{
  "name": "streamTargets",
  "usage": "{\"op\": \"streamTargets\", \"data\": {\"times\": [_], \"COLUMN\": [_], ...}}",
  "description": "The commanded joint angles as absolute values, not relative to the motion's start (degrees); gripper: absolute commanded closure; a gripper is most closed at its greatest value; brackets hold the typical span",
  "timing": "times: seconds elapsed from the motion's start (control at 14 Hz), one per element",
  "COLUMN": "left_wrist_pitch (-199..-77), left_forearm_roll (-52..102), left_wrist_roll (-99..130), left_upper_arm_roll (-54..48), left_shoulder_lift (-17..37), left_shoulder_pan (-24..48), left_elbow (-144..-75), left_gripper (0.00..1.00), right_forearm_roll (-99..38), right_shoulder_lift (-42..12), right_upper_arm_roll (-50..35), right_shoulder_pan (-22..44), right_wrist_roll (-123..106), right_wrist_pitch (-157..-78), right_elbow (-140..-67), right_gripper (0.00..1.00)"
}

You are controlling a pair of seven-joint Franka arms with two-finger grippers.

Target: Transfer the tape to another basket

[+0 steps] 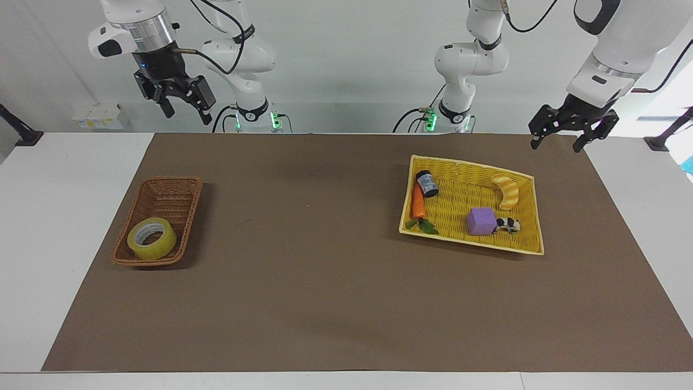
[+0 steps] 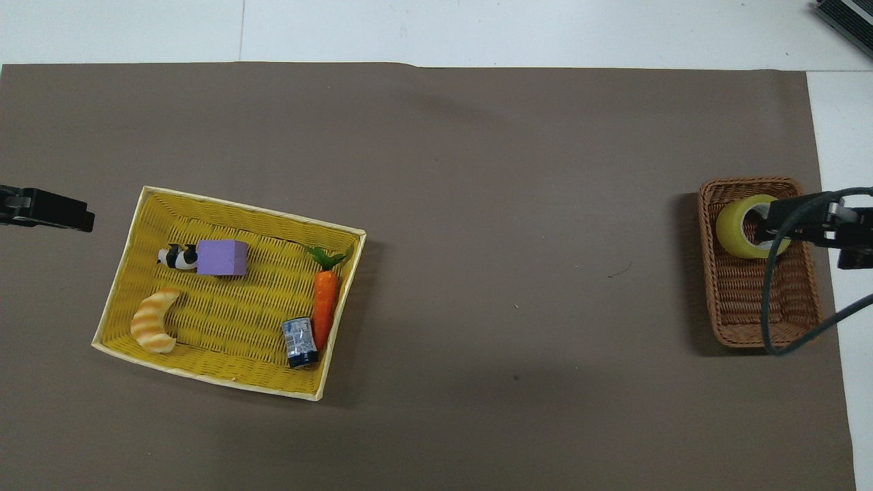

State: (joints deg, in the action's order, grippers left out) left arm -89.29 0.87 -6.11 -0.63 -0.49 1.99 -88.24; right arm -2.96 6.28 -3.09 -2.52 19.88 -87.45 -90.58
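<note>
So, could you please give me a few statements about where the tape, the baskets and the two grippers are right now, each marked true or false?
1. The tape lies in the brown wicker basket. True.
2. The right gripper is shut on the tape. False: it is raised clear of the basket, fingers open and empty.
3. The toy carrot lies in the yellow tray beside the small can. True.
4. The purple block sits on the bare table mat. False: it is in the yellow tray.
5. The left gripper holds the croissant toy. False: it is open and empty, waiting up in the air at the left arm's end of the table.
</note>
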Motion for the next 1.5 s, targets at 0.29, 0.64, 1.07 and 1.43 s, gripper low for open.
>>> {"op": "streamTargets", "data": {"times": [0.29,0.64,1.07,1.43], "left_wrist_pitch": [-88.9,-88.9,-88.9,-88.9], "left_forearm_roll": [1.6,1.6,1.6,1.6], "left_wrist_roll": [-6.7,-6.7,-6.7,-6.7], "left_upper_arm_roll": [-1.1,-1.1,-1.1,-1.1], "left_shoulder_lift": [-0.4,-0.4,-0.4,-0.4], "left_shoulder_pan": [1.2,1.2,1.2,1.2], "left_elbow": [-87.5,-87.5,-87.5,-87.5], "left_gripper": [0.0,0.0,0.0,0.0], "right_forearm_roll": [-3.5,-3.0,0.2,0.8], "right_shoulder_lift": [6.4,6.5,6.2,6.2], "right_upper_arm_roll": [1.1,3.8,2.6,2.1], "right_shoulder_pan": [-3.9,-0.4,0.3,0.4], "right_wrist_roll": [10.8,10.4,9.4,7.8], "right_wrist_pitch": [-87.3,-87.5,-86.1,-87.8], "right_elbow": [-92.8,-93.5,-92.1,-92.2], "right_gripper": [0.0,0.0,0.0,0.0]}}
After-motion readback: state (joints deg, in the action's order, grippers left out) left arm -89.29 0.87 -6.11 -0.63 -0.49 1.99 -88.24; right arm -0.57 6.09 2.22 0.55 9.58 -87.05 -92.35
